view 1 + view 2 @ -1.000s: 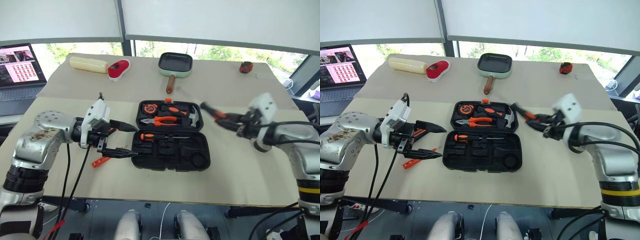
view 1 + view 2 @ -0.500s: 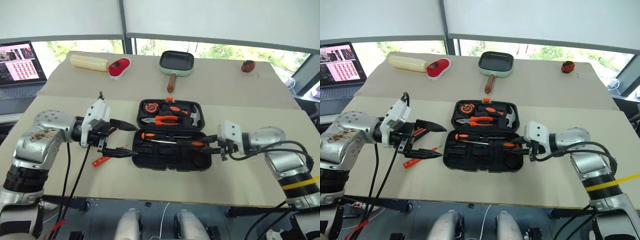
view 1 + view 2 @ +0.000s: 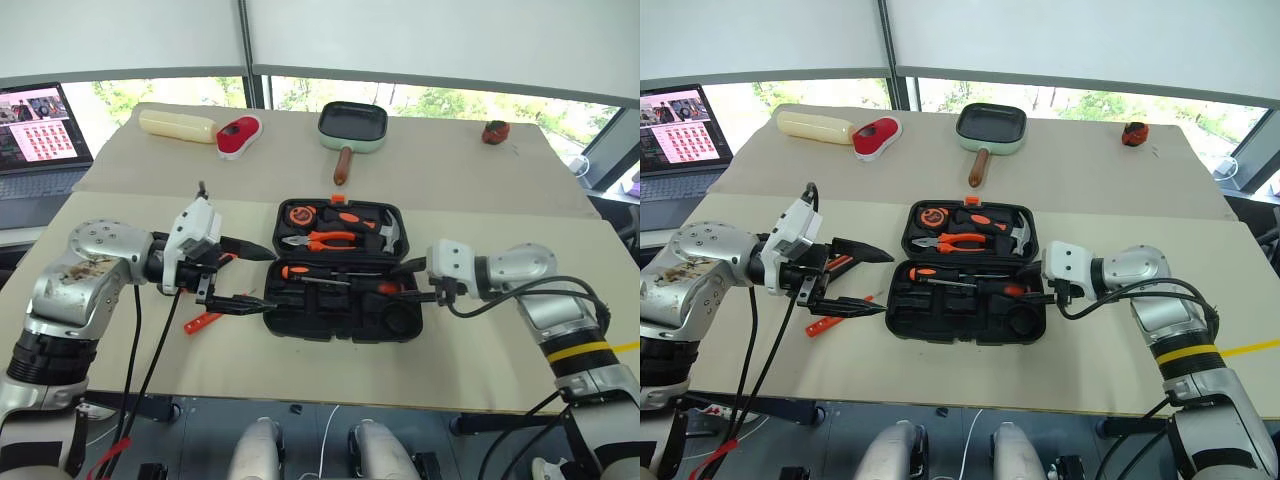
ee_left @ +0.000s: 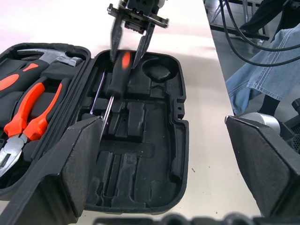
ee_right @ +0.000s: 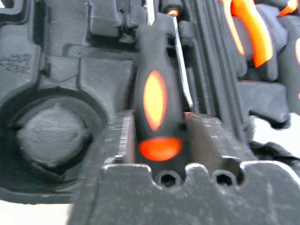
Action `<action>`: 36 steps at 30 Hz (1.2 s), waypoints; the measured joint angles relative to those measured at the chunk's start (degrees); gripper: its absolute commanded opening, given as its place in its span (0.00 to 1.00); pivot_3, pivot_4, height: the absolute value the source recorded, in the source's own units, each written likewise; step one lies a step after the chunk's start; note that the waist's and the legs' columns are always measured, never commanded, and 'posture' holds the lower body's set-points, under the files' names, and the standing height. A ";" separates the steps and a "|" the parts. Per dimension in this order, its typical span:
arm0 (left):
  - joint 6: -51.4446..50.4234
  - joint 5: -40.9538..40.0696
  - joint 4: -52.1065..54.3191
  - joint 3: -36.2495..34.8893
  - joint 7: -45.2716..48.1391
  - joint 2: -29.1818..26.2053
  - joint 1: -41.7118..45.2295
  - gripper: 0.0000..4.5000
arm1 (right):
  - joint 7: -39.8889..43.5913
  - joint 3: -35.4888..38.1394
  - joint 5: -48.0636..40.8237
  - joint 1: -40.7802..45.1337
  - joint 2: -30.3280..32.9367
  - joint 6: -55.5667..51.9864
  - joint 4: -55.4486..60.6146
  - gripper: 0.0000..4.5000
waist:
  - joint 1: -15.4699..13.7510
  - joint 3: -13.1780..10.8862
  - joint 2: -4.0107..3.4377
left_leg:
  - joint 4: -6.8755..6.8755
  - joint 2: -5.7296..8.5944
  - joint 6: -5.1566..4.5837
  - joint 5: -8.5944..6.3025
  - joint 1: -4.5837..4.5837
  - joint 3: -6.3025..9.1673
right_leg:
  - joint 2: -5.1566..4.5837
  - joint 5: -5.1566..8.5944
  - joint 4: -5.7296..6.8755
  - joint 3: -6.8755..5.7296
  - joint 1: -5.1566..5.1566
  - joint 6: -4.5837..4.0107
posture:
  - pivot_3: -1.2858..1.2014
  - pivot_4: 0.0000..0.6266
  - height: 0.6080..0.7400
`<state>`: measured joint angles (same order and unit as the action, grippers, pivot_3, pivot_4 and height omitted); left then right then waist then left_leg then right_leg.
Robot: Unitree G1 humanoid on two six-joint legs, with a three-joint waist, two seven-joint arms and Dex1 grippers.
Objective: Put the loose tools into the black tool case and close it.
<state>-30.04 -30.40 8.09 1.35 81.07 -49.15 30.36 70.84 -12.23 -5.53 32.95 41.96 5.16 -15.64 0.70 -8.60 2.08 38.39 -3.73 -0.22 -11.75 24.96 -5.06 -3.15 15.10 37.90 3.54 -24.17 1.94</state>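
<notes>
Lying open in the middle of the beige table (image 3: 480, 350), the black tool case (image 3: 340, 312) has its lid half away from the robot, pliers (image 3: 325, 241) and hammer (image 3: 390, 233) seated in it, and its tray half near the front edge. Bare tabletop spreads wide to the right of the case and along the near edge; a green pan (image 3: 352, 126) sits well behind. The right arm reaches in from the right, its gripper (image 3: 1032, 291) low over the tray's right end. In the right wrist view its fingers (image 5: 119, 136) bracket the black-and-orange screwdriver (image 5: 157, 112), which lies in the tray, shaft pointing left; whether they clamp it cannot be told. A second thin screwdriver (image 3: 315, 272) lies along the tray's hinge side. The left gripper (image 3: 262, 277) hangs just off the case's left edge, pointing right, fingers spread wide and empty. A small orange tester screwdriver (image 3: 202, 322) lies on the table beneath it.
</notes>
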 measured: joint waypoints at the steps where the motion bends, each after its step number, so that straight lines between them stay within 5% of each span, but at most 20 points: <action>1: 0.00 0.00 0.01 0.00 -0.08 -0.01 0.00 1.00 | 0.07 0.07 -0.40 0.00 -0.56 -1.54 0.72 0.86 | 0.01 0.00 0.00 | 0.00 0.00 0.00 0.00 0.00 0.00 | 0.00 0.00 0.01 0.00 0.00 0.00 | 0.52 0.24 1.00; 3: 0.00 -0.02 0.03 0.00 -0.29 -0.01 0.00 1.00 | -0.14 0.20 -2.00 0.01 -1.85 -5.34 2.24 0.86 | 0.01 0.00 0.00 | 0.00 0.00 0.01 0.01 0.00 0.00 | 0.00 0.00 0.05 0.01 -0.02 -0.01 | 0.52 0.24 1.00; 6: 0.00 -0.02 0.02 0.00 -0.67 0.03 0.01 1.00 | -0.66 0.57 -3.78 0.31 -2.99 -9.96 4.66 0.71 | 0.01 0.00 0.00 | 0.00 0.00 0.01 0.01 0.00 0.00 | 0.00 0.00 0.07 0.00 -0.03 -0.01 | 0.52 0.24 1.00; 15: 0.40 0.40 -0.53 0.70 -1.00 0.69 0.62 1.00 | -4.74 -0.24 -3.54 0.35 -7.09 -14.09 6.70 0.01 | -0.04 0.00 0.00 | 0.01 0.02 0.01 0.01 0.00 -0.01 | -0.01 0.00 0.07 0.00 -0.02 -0.01 | 0.52 0.24 1.00; 36: 2.42 1.28 -2.38 1.14 -0.83 1.30 1.07 1.00 | -7.20 -5.72 6.70 1.42 -7.64 -7.66 5.48 0.01 | 0.08 0.07 0.10 | -0.01 -0.02 0.01 0.01 -0.21 -0.02 | 0.03 0.01 0.10 0.01 0.11 -0.03 | 0.52 0.24 1.00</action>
<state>-27.62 -29.12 5.71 2.49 80.24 -47.86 31.43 63.64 -17.95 1.17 34.37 34.32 -2.50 -10.16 0.78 -8.53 2.18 38.38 -3.74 -0.21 -11.75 24.75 -5.08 -3.12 15.11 37.99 3.54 -24.06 1.91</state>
